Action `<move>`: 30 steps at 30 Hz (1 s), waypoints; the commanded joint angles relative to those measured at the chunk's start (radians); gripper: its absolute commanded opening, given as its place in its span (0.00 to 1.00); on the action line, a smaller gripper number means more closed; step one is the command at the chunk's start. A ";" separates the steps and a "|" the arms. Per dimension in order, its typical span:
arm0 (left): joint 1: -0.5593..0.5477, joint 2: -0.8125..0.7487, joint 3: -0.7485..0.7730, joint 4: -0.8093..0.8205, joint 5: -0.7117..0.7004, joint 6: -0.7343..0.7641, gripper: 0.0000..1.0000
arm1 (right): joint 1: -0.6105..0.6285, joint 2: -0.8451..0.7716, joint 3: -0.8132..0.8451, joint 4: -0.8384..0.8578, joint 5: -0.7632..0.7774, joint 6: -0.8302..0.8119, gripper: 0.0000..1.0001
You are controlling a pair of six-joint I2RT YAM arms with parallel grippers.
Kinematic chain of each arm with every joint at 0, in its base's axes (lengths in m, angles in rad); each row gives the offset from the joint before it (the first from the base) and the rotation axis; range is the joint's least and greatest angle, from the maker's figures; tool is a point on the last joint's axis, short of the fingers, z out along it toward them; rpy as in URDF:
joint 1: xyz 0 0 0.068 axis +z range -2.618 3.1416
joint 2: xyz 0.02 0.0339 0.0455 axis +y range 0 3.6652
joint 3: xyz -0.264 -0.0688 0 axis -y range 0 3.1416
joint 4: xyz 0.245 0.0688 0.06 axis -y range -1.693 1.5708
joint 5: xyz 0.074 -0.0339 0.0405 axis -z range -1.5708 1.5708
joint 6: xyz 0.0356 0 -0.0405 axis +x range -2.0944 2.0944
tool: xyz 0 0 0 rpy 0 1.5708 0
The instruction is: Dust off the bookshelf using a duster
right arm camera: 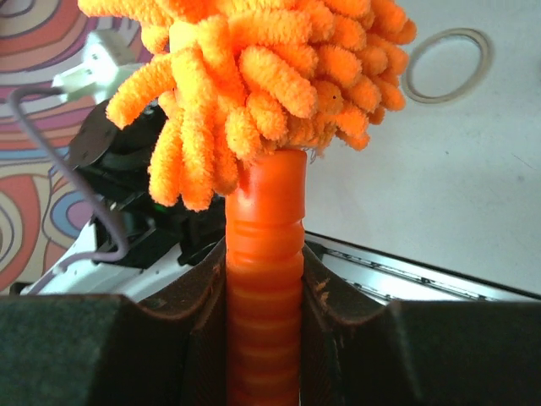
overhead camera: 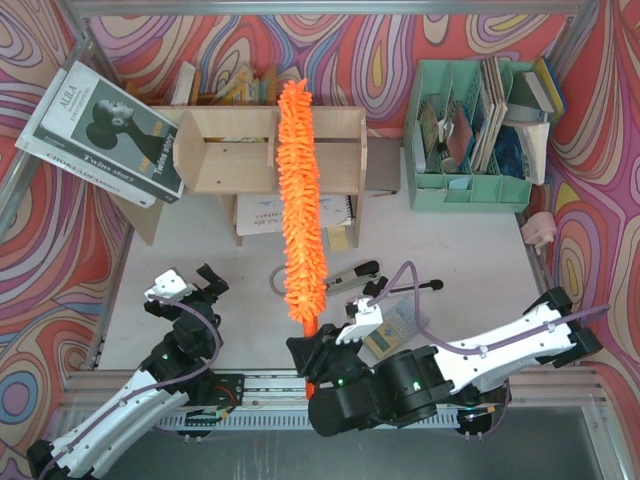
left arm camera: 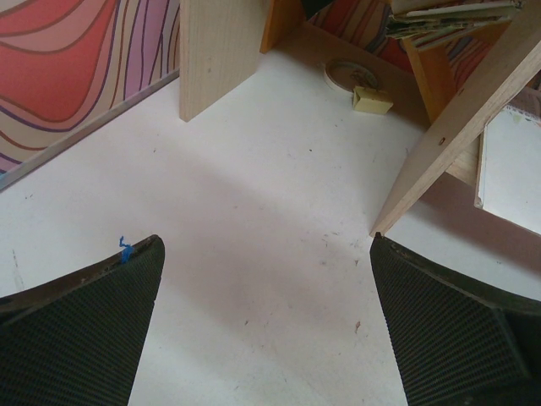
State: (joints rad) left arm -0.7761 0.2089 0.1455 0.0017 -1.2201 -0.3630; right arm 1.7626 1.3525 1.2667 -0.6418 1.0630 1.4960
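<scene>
**A:** What is the duster (overhead camera: 298,200) like?

**B:** Bright orange. It has a long shaggy head of fat, soft chenille strands and a smooth ribbed plastic handle (right arm camera: 264,245) of the same orange.

**A:** Where does it lie?

**B:** Straight out over the middle of the white table (overhead camera: 450,260), pointing away from the arms. Its far end crosses the top of the bookshelf (overhead camera: 225,150), about at the central divider. From above I cannot tell whether it presses on the wood.

**A:** And the bookshelf?

**B:** Pale bare plywood, flat boards with straight-edged side panels. It stands at the back of the table with books (overhead camera: 240,85) behind it.

**A:** What holds the duster?

**B:** The right gripper (overhead camera: 308,350). Its black textured fingers are pinched onto the handle just below the fluff, one on each side.

**A:** That arm's pose?

**B:** It reaches high from the right base across to the centre, with the gripper turned toward the shelf.

**A:** The other one?

**B:** The left gripper (left arm camera: 266,321) is spread wide and holds nothing. It is over bare table near the shelf's left panel, and its arm stretches up from the near left corner.
</scene>
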 commanded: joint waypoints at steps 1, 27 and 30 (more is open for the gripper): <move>0.005 0.000 -0.007 0.001 -0.009 -0.008 0.99 | 0.056 0.039 0.066 0.087 0.174 -0.191 0.00; 0.005 -0.006 -0.007 -0.002 -0.007 -0.009 0.98 | 0.175 0.107 0.017 -0.364 -0.096 -0.119 0.00; 0.005 -0.007 -0.007 -0.002 -0.006 -0.008 0.98 | 0.175 0.109 -0.011 -0.376 -0.149 -0.101 0.00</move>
State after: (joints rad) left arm -0.7761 0.2096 0.1455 0.0013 -1.2201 -0.3630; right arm 1.9308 1.4906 1.2800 -0.9760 0.9558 1.3804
